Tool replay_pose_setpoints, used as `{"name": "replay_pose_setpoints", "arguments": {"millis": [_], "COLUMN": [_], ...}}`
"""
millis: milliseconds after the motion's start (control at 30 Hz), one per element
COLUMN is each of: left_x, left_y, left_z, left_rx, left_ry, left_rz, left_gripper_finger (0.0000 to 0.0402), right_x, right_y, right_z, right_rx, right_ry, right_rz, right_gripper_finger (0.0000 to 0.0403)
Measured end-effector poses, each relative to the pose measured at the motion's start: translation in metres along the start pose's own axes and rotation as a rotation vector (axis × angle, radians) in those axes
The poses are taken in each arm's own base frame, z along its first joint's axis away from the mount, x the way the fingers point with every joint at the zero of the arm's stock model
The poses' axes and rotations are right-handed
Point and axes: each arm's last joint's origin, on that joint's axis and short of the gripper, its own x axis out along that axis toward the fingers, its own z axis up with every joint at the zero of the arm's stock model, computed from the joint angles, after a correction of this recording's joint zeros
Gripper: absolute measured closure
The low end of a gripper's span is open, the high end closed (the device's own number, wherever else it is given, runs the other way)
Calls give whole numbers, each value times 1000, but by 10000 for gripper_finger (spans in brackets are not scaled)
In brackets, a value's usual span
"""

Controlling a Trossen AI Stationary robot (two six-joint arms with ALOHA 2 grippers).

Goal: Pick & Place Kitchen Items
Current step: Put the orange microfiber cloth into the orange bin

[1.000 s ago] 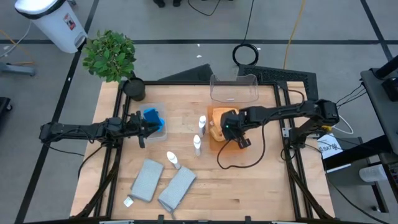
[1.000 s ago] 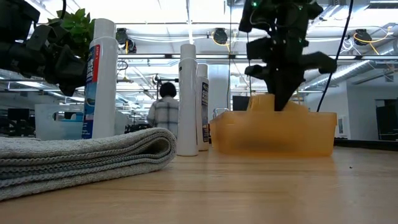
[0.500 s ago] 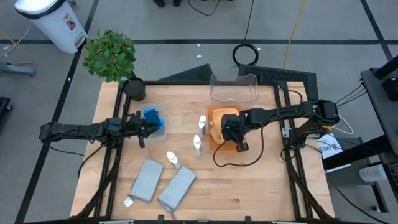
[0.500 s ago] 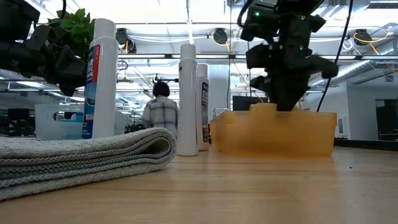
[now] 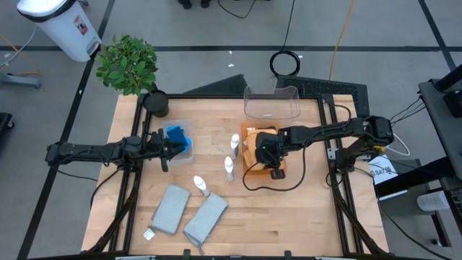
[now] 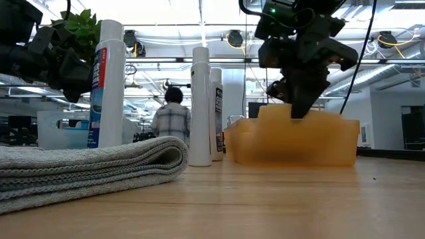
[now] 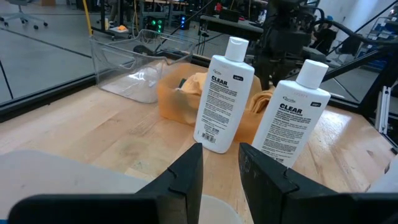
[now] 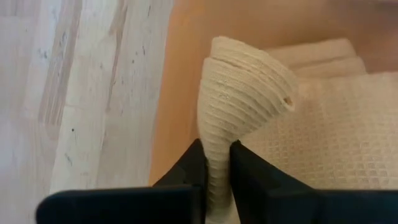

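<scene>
Pinching a ribbed, waffle-weave pale cream cloth [image 8: 249, 99], the right claw [image 8: 216, 163] sits clamped inside the orange tray [image 5: 247, 154].

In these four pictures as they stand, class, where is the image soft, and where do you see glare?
Low view: the orange tray is blurred, while the grey cloth is crisp; ceiling lights glare behind. Left wrist view: the bottles are sharp, the room beyond is soft. Right wrist view: the pinched cloth is evenly lit. High view: flat light, little shadow.

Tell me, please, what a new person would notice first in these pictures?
First, the right gripper over the orange tray near the table's middle, pinching up a fold of the pale waffle cloth lying in it. Next, two upright white bottles beside the tray, and two grey folded cloths at the front edge.
</scene>
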Motion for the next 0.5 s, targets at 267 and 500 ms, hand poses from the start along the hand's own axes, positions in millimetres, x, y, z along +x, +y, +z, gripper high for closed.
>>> {"name": "replay_pose_setpoints", "arguments": {"millis": [267, 500], "left_x": [0, 0], "left_y": [0, 0], "left_z": [0, 0], "left_rx": [0, 0], "left_ry": [0, 0], "left_rz": [0, 0], "left_gripper_finger": [293, 293], "right_x": [0, -20], "right_y": [0, 3], "right_z": [2, 7], "right_rx": [28, 31], "right_ry": [-21, -112], "right_rz": [-4, -21], "right_gripper_finger": [279, 186]}}
